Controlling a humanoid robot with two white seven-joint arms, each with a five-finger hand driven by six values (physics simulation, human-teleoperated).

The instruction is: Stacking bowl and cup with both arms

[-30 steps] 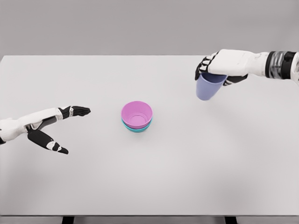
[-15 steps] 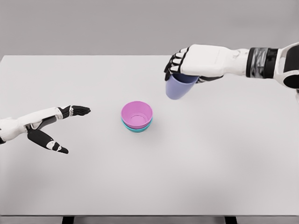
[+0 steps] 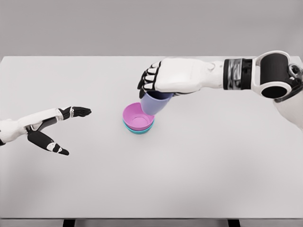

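A pink bowl (image 3: 135,118) sits nested in a teal bowl (image 3: 138,131) near the middle of the white table (image 3: 151,179). My right hand (image 3: 156,85) reaches in from the right and is shut on the rim of a lavender cup (image 3: 154,104). The cup hangs upright just above the pink bowl's far right rim, and its base overlaps that rim in the picture. My left hand (image 3: 59,130) rests low over the table at the left, open, fingers spread, holding nothing.
The table's far edge runs behind the right hand, and a plain grey wall (image 3: 94,23) stands beyond it. Two dark table legs (image 3: 69,222) show under the front edge.
My right hand has carried the lavender cup leftward and slightly down, from the far right to just over the stacked bowls. The left hand has stayed still.
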